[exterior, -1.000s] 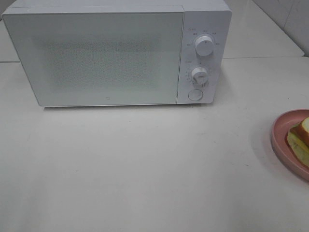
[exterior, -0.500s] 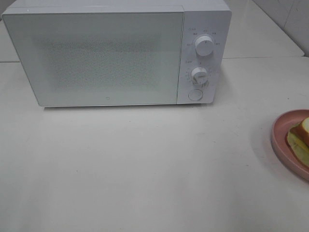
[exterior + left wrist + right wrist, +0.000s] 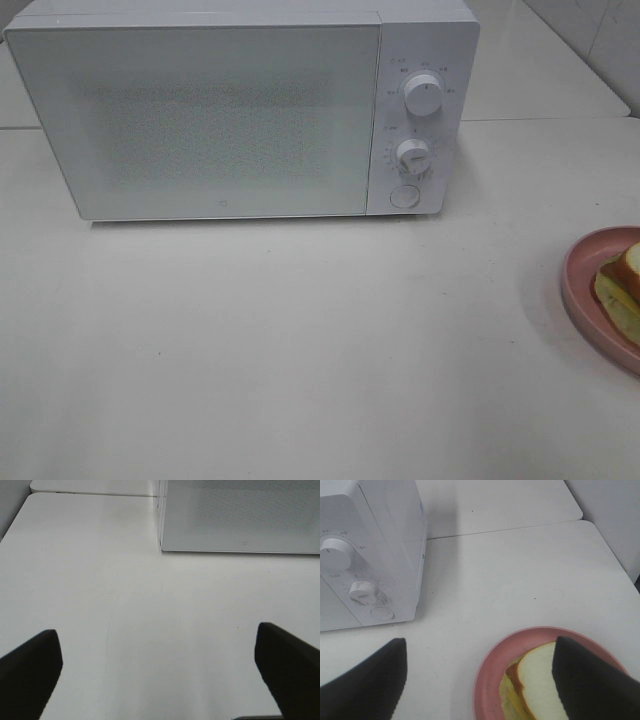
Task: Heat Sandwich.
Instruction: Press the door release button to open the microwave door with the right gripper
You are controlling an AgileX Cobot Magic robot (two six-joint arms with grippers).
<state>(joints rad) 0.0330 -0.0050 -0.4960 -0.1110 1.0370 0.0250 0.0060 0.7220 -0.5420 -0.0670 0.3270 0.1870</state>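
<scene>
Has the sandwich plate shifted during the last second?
No. The pink plate keeps its place right of the microwave, sandwich on it.

Left gripper hangs low in front of the microwave, off its front left corner. Its two dark fingers are spread wide and point toward the appliance. Right gripper hovers off the microwave's front right corner, dark fingers likewise parted, nothing clasped between them. Both wrists angle forward and down.
</scene>
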